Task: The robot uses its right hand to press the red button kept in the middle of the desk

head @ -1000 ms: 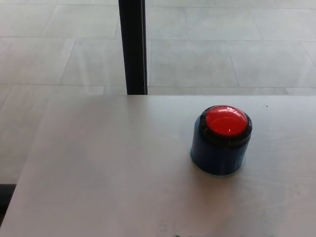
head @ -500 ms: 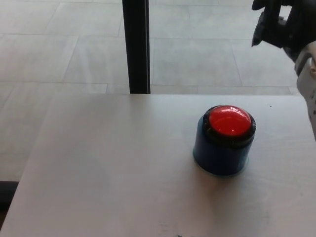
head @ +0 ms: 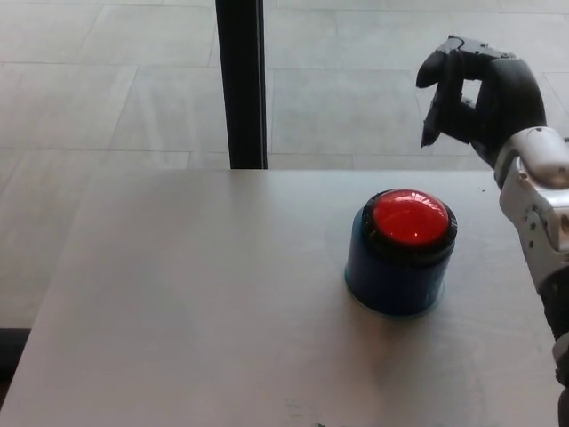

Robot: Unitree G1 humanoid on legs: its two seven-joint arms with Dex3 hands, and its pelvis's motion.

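Lower now, right hand (head: 480,93) hovers beyond red button (head: 409,217); post (head: 240,84) apart.

A single head view looks steeply down from close above the desk (head: 196,311), facing the tiled floor (head: 107,89) beyond.

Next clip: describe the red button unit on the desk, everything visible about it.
The red button is a glossy, domed cap set in a black ring atop a squat, dark blue cylindrical housing. It looks like plastic. It stands upright on the pale desk, right of centre in the head view, with a faint shadow at its base. Nothing touches it except the desk: the right hand hangs above and beyond it, clearly apart. It is not pressed down.
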